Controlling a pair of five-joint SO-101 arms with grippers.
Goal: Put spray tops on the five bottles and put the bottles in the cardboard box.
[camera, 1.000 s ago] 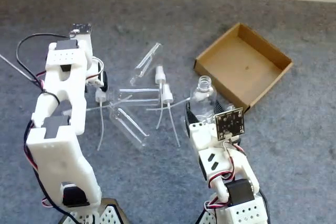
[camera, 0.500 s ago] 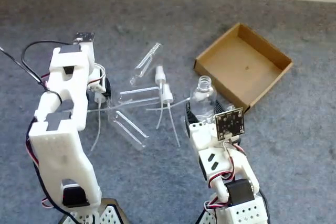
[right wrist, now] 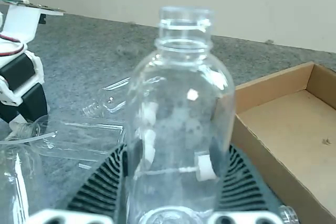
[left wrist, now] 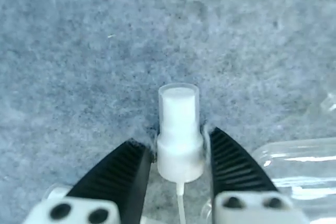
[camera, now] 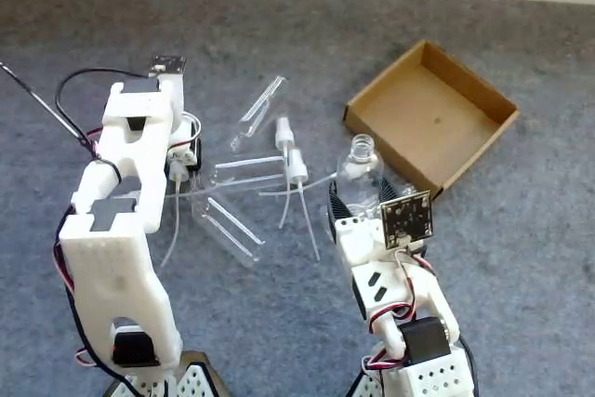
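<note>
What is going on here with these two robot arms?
The right arm's fingers hold a clear bottle upright, without a top, near the cardboard box. The left arm's fingers grip a white spray top. Other bottles and loose tops lie on the grey carpet between them. No bottle is in the box yet.

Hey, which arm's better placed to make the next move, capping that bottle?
Left. The left gripper is shut on a spray top, while the right gripper holds the bottle upright with its neck open.
</note>
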